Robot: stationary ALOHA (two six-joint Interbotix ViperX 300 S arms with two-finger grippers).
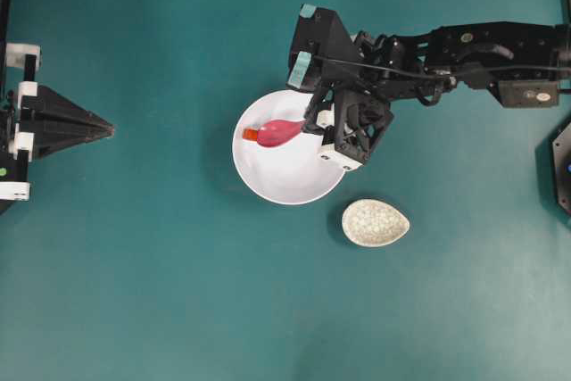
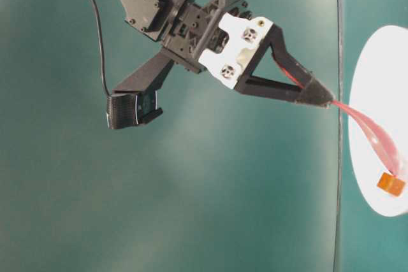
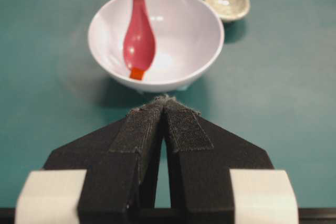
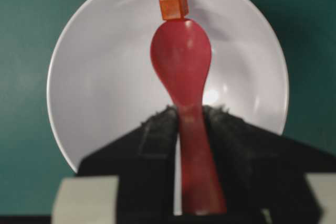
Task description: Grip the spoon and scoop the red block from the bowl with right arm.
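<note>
A: Status on the right tool (image 4: 181,124)?

B: It's clamping the glossy magenta-pink soup spoon (image 4: 182,61) by the handle, pads on either side, jaws partly closed around it. The scoop end is reaching down into the large round white bowl (image 1: 294,180).

A: And the block?

B: The tiny red-orange cube (image 4: 174,6) is sitting inside the bowl against the far wall as the right wrist view shows it, just beyond the spoon's tip. It looks to be touching the tip or just off it; I can't tell which. It isn't in the scoop yet.

A: How's the spoon going to handle?

B: I'm reading it as stiff, light and slick. A glossy handle between two pads could be pivoting or sliding if the tip is pushing hard on the bowl wall. The grip is sitting fairly far back on the handle, so leverage on it is high.

A: Cube?

B: Light and hard, probably sliding on the glazed bowl rather than climbing into the scoop. The curved wall behind it should be helping to trap it. The bowl itself looks rigid but could be skating on the teal desk (image 1: 161,292).

A: Left tool (image 3: 164,111)?

B: It's parked well apart at the left edge, jaws closed together, holding nothing.
</note>
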